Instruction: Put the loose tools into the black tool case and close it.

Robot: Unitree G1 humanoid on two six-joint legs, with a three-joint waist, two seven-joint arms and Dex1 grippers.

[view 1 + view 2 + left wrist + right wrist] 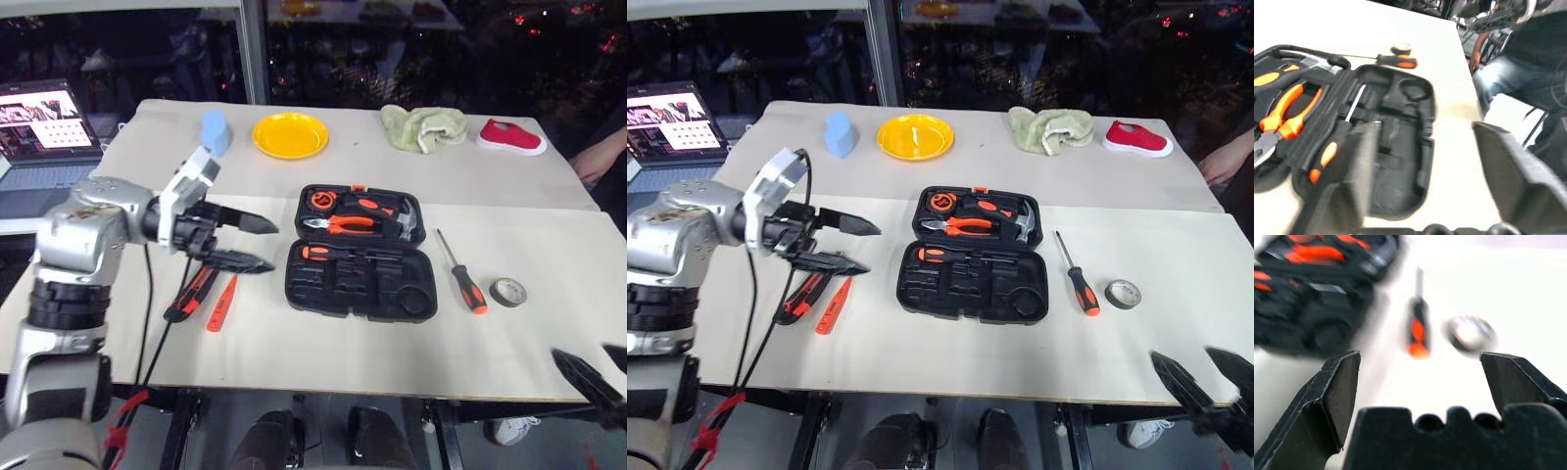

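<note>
Your case (360, 257) lies open mid-table (294, 352), a moulded black plastic shell with rounded corners, pliers (343, 224) and hammer (404, 221) in its far half, one screwdriver (338, 254) seated in the near half. Left of it, towards the left edge, lie the knife (191, 294) and slim orange tester (221, 303). Right of it lie another screwdriver (460, 273) and a small tape ring (507, 292). Your left gripper (257, 243) hangs above the knife with fingers spread wide, empty; your right gripper (1203, 372), at the near right corner, is also wide.
</note>
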